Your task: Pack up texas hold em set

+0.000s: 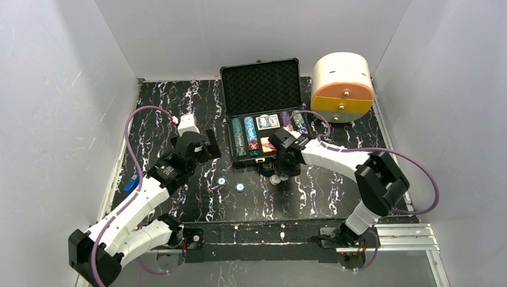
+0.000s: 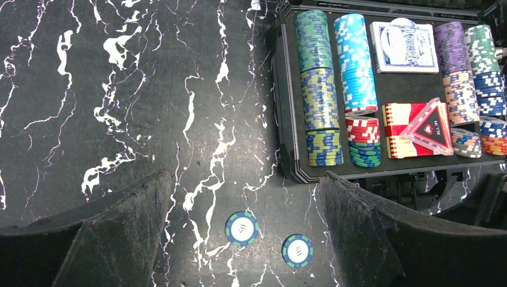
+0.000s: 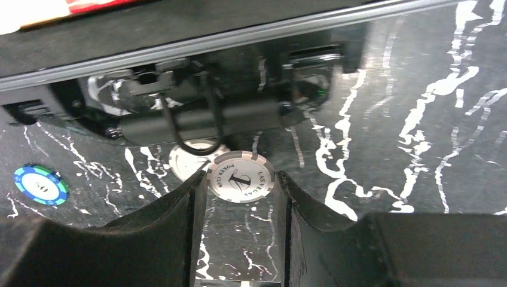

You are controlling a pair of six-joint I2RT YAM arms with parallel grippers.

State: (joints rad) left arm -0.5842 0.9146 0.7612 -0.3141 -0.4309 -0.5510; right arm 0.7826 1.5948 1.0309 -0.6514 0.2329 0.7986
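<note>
The black foam-lined briefcase [image 1: 260,86] lies open at the back middle, its tray [image 2: 289,119] holding rows of multicoloured chips [image 2: 319,89], a blue deck [image 2: 405,48], a red deck [image 2: 399,128] and a red triangle [image 2: 431,127]. Two blue-green chips [image 2: 242,228] [image 2: 297,250] lie on the table in front of it. My left gripper [image 2: 244,179] is open wide above them and holds nothing. My right gripper [image 3: 241,182] is shut on a white-and-grey chip [image 3: 241,177] by its edges, just in front of the case handle [image 3: 197,122]. Another white-and-grey chip lies beside it.
A white-and-orange cylindrical box [image 1: 342,86] stands at the back right beside the case. A small blue tool [image 1: 131,183] lies at the table's left edge. A small white part [image 1: 186,124] sits on the left gripper. White walls enclose three sides.
</note>
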